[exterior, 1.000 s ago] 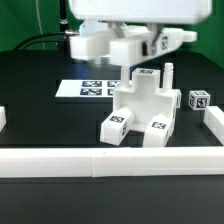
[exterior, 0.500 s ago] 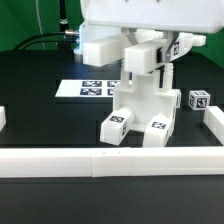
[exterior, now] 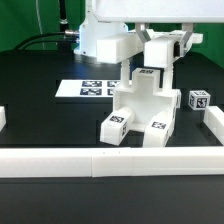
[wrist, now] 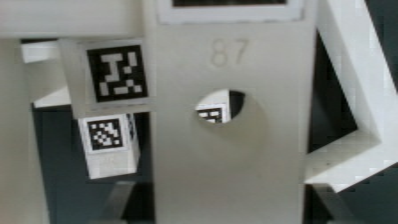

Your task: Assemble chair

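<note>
The part-built chair [exterior: 140, 105] stands on the black table: white blocks with tagged, square-ended legs [exterior: 117, 126] pointing toward the front rail. My gripper [exterior: 158, 40] hangs just above its far upper end, shut on a white chair part with two square-ended bars, held roughly level. In the wrist view the held part fills the middle. It has a round hole [wrist: 221, 105] and sits between my dark fingers [wrist: 128, 200]. Tagged parts [wrist: 118, 70] of the chair show behind it. I cannot tell whether the held part touches the chair.
A loose white tagged block [exterior: 198, 100] lies at the exterior view's right of the chair. The marker board [exterior: 92, 88] lies flat behind it on the left. The low white border rail [exterior: 100, 160] runs along the front, with pieces at both sides [exterior: 212, 125].
My gripper has turned the held part a little. It has shifted it toward the exterior view's right, over the chair's far end. The chair has not moved.
</note>
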Motion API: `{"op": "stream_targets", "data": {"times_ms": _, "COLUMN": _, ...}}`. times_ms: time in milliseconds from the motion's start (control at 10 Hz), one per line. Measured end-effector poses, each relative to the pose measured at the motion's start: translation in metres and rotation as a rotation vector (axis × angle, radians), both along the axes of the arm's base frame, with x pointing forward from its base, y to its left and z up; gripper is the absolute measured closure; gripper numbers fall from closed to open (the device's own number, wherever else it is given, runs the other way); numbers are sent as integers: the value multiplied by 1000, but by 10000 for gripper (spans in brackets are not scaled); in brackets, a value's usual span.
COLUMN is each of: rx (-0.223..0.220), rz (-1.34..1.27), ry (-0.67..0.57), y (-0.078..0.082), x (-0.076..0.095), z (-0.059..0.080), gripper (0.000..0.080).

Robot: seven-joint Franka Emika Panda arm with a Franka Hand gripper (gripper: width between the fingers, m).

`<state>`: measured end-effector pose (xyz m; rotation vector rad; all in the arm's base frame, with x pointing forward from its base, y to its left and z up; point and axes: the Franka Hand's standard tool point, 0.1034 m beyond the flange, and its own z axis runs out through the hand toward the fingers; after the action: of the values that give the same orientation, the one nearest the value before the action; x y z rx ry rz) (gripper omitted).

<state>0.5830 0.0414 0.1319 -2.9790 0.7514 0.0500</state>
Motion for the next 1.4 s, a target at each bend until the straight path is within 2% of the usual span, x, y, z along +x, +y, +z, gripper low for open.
{"op": "stream_targets", "data": {"times_ms": 400, "rx": -7, "rz": 11, "ry": -1, "y": 3, "x": -8, "z": -10, "gripper": 515}}
{"op": "stream_targets", "data": {"times_ms": 1400, "rx": -17, "rz": -22, "ry": -57, "y": 8, "x": -3, "z": -9, "gripper": 515}}
